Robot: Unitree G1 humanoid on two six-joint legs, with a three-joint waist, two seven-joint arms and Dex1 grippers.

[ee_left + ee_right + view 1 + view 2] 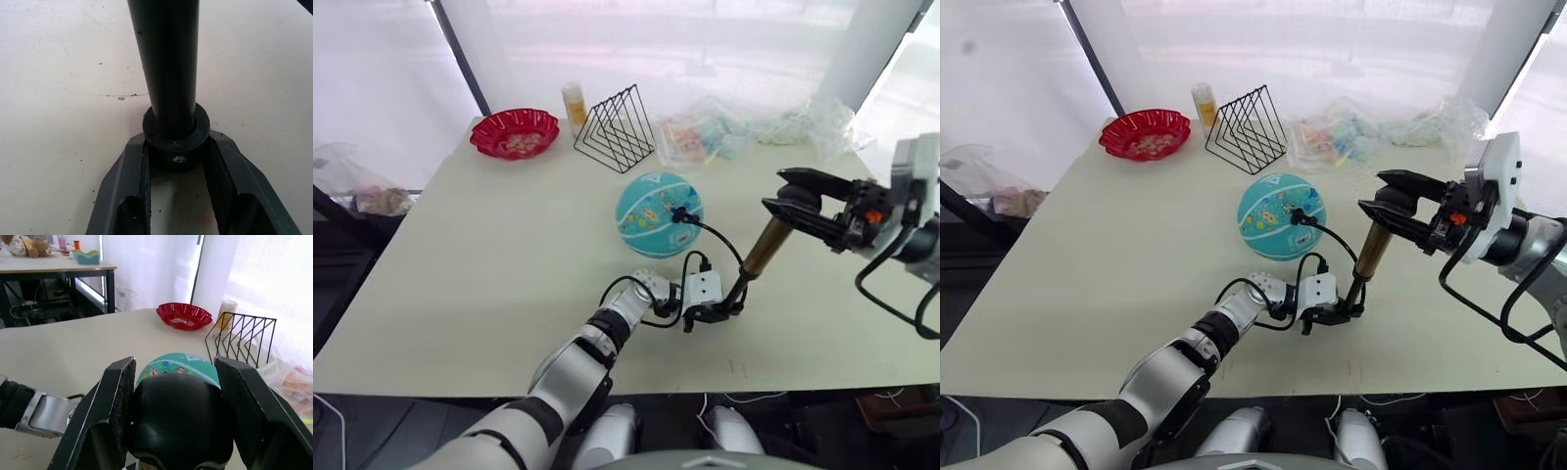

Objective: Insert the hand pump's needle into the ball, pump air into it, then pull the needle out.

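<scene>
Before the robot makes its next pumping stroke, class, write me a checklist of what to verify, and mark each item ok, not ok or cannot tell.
1. Left gripper clamps the hand pump at its base cap: ok.
2. Right gripper fingers sit either side of the pump's black handle: ok; firm grip: cannot tell.
3. Hose runs from the pump base to the ball: ok.
4. Needle fully seated in the ball's valve: cannot tell, too small.
5. Ball rests on the table, apart from the wire rack and red bowl: ok.
</scene>
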